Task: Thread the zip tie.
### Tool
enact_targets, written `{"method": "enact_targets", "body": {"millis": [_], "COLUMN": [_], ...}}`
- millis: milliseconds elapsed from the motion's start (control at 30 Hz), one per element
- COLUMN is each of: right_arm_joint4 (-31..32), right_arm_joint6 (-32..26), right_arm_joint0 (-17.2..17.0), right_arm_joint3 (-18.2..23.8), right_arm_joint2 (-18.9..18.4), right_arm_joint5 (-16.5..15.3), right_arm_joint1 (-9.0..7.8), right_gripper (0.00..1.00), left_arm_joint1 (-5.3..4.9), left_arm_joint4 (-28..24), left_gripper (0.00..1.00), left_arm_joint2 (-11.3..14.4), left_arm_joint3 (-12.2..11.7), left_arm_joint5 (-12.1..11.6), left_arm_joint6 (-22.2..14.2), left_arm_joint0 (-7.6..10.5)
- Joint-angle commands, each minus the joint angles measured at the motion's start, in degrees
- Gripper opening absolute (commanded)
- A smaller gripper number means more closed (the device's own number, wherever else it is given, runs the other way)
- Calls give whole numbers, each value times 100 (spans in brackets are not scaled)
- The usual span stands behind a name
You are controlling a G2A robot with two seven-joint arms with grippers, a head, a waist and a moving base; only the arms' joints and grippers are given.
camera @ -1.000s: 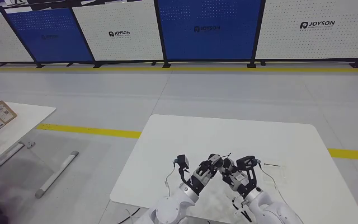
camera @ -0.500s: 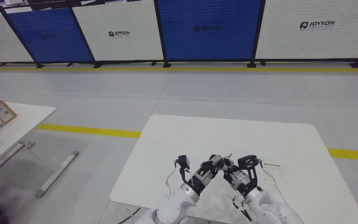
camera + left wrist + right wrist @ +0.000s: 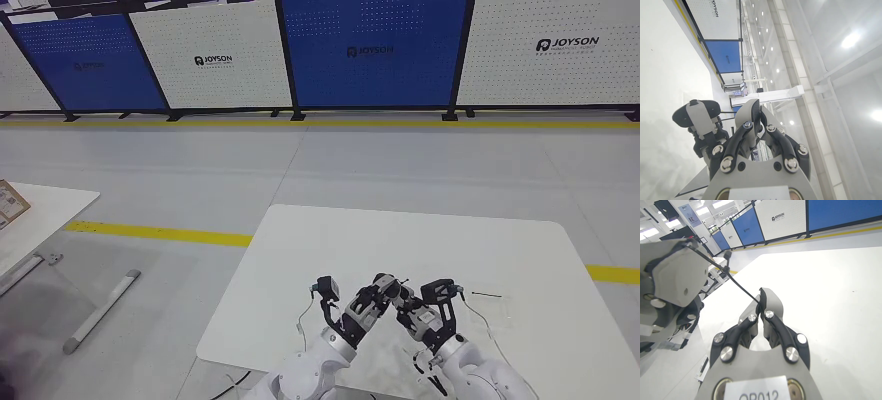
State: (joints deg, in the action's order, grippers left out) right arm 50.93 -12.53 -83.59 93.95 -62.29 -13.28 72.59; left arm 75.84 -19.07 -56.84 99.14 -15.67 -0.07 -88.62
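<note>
While both arms are hanging over the desk (image 3: 420, 240) with their hands above its middle, the right hand (image 3: 759, 303) is pinching the tie (image 3: 738, 286) with its two fingers (image 3: 772, 302) pressing fully together, the thin end of the black tie going in between their dark pads. From there the tie is running straight, clear of the desk top, across to the left hand (image 3: 759, 106), which is sitting just beside the right one and slightly nearer the desk's left side, the two sets of tips pointing toward each other. The left hand is likewise closing fully, pad against pad, and in the right wrist view the tie's other end is vanishing at its tips, so this hand is gripping the tie too. About midway along the tie a small dark knot (image 3: 726, 268) is sitting on it, and a short stub is rising from that knot to a square black head (image 3: 727, 255); whether the tie is passing through its own head I cannot tell. The whole tie is hanging in the air above the middle of the desk, carried by the two hands alone. Farther toward the desk's right edge a thin black strip (image 3: 486, 294) is lying flat on the top, well apart from both hands. Beyond the desk's far edge blue and white panels (image 3: 370, 50) are standing in a row, and a yellow line (image 3: 150, 233) is running across the floor past the desk's left side.
</note>
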Motion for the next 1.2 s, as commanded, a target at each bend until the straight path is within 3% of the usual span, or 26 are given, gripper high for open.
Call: {"method": "enact_targets", "body": {"millis": [0,233,433,467,533,600,800,1067,1167], "right_arm_joint4": [3,-6,-286,-270,-245,-199,-142,-95,-3], "right_arm_joint6": [5,17,-14,-62,-104,-134,-150,-115,-343], "right_arm_joint0": [2,11,-75,-102,-134,-165,-196,-259,-213], "right_arm_joint3": [-8,-48,-77,-66,-28,23,134,256,194], "right_arm_joint2": [5,17,-159,-187,-211,-212,-214,-247,-191], "right_arm_joint5": [-1,-12,-240,-294,-319,-315,-260,-206,-3], "right_arm_joint1": [0,1,-32,-45,-58,-66,-77,-93,-89], "right_gripper": [0,0,0,12,25,29,37,37,39], "left_arm_joint1": [1,0,7,9,13,18,33,42,48], "left_arm_joint4": [-29,-108,-44,-27,-5,17,58,88,91], "left_gripper": [0,0,0,0,0,0,0,0,0], "left_arm_joint2": [-11,-53,-62,-58,-48,-31,13,10,-3], "left_arm_joint3": [10,51,-31,-43,-58,-66,-91,-94,-104], "left_arm_joint5": [-23,-91,136,180,224,252,309,334,307], "left_arm_joint6": [-4,-30,93,112,129,140,175,210,264], "left_arm_joint0": [-4,-41,5,20,36,52,94,105,116]}}
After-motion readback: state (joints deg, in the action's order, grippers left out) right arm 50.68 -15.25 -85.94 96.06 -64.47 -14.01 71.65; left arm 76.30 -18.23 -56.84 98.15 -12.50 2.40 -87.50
